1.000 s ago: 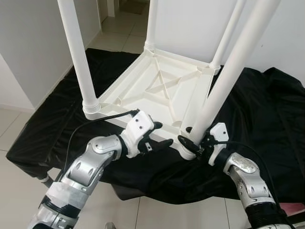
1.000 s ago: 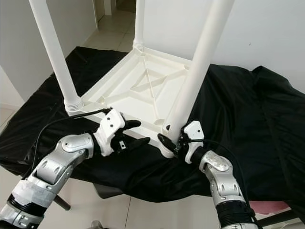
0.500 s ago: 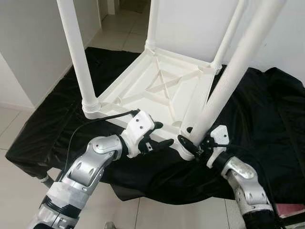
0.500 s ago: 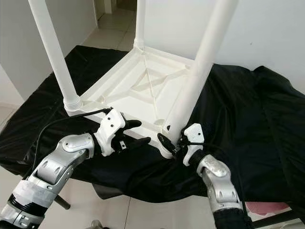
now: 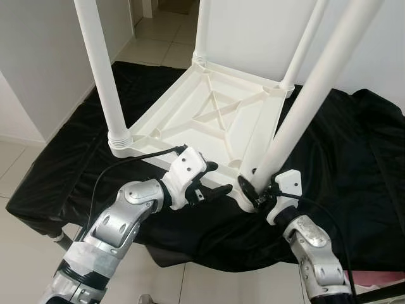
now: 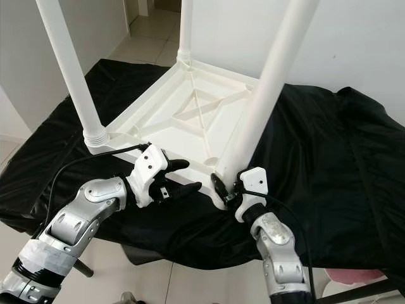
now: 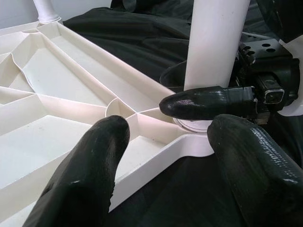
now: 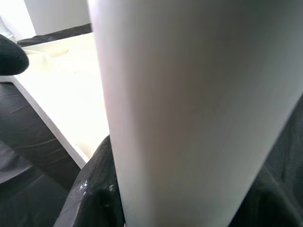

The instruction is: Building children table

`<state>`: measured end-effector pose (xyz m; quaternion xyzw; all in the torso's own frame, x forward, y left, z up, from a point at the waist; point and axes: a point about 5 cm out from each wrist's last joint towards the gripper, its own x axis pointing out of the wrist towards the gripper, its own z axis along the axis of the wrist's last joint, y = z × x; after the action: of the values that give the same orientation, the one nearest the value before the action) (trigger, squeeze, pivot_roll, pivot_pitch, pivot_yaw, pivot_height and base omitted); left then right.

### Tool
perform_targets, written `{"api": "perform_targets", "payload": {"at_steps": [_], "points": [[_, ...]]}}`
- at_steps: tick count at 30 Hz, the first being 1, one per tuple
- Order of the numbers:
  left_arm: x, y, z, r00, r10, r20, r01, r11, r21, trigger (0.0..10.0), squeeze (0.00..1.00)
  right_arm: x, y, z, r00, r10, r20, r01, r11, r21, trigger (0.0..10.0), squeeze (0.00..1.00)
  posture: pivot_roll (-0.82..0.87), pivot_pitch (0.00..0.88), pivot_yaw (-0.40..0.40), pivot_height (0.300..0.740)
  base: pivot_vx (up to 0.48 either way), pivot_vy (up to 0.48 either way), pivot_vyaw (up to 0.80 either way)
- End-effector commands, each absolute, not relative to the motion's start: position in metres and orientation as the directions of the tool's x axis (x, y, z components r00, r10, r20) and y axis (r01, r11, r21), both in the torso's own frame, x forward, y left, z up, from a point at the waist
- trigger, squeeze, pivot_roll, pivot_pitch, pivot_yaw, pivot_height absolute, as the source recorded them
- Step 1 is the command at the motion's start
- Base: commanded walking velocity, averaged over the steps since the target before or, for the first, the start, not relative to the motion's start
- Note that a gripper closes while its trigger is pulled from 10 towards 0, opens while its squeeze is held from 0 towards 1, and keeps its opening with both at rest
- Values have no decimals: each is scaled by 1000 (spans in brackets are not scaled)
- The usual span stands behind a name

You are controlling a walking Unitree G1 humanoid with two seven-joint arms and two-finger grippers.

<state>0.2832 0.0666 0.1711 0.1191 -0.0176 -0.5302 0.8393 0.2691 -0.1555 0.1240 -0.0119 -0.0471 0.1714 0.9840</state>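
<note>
A white plastic children's table [image 5: 209, 114] lies upside down on a black cloth. Three white legs stand upright in its corners. The fourth leg [image 5: 310, 88] leans to the right, its foot at the near right corner socket [image 5: 248, 201]. My right gripper [image 5: 256, 190] is shut on the base of this leg; in the right wrist view the leg [image 8: 189, 109] stands between the black fingers [image 8: 94, 189]. My left gripper [image 5: 218, 178] is open over the table's near rim, just left of that corner. In the left wrist view its fingertips [image 7: 90, 165] frame the socket and leg [image 7: 215, 42].
The black cloth [image 5: 354, 158] covers a low stand and hangs over its edges. Pale floor tiles [image 5: 19, 164] lie to the left and in front, with white walls behind. The near left leg [image 5: 101, 69] rises close beside my left arm.
My right forearm and elbow have swung inward to the left, with the gripper still on the leg's base. The leg now leans a little more to the right. The left gripper has barely moved.
</note>
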Motion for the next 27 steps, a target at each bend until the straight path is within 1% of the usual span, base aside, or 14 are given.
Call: {"api": "perform_targets", "payload": {"at_steps": [1,2,4,5,6,7,8,17,18,19,20,27], "points": [[282,63,169,397,-911,-114,904,366,221,10000,0,270,-166,128,954,284,99,-281,958,-51,10000,0,-69,43,-60,740,0,0,0],[282,63,169,394,-912,-116,905,362,223,10000,0,265,-165,126,982,162,99,-161,987,-21,10000,0,-65,37,-59,740,0,0,0],[282,63,169,394,-912,-116,905,362,223,10000,0,265,-165,126,982,162,99,-161,987,-21,10000,0,-65,37,-59,740,0,0,0],[282,63,169,391,-913,-118,906,359,225,10000,0,260,-160,128,991,52,127,-54,998,17,10000,0,-60,32,-63,740,0,0,0],[282,63,169,391,-913,-118,906,359,225,10000,0,260,-160,128,991,52,127,-54,998,17,10000,0,-60,32,-63,740,0,0,0],[281,63,169,390,-913,-119,906,357,226,10000,0,256,-155,131,989,-18,145,11,999,53,10000,0,-56,28,-65,740,0,0,0],[281,63,169,390,-913,-121,906,357,228,10000,0,255,-149,133,986,-44,158,33,997,73,10000,0,-54,22,-64,740,0,0,0],[282,64,169,390,-913,-121,905,356,232,10000,0,254,-143,136,985,-32,169,19,997,80,10000,0,-53,15,-64,740,0,0,0],[282,64,169,390,-913,-121,905,356,233,10000,0,254,-143,137,985,-26,169,12,996,84,10000,227,-53,14,-66,740,0,0,0],[282,64,169,390,-913,-121,905,356,233,10000,0,254,-143,137,985,-26,169,12,996,84,10000,227,-53,14,-66,740,0,0,0],[282,64,169,389,-913,-121,905,355,234,10000,0,254,-140,138,985,-6,173,-10,996,93,10000,1000,-53,12,-66,740,0,0,0],[282,63,169,388,-914,-121,906,354,234,10000,0,253,-139,141,981,28,190,-47,994,97,10000,1000,-54,12,-65,740,0,0,0]]}}
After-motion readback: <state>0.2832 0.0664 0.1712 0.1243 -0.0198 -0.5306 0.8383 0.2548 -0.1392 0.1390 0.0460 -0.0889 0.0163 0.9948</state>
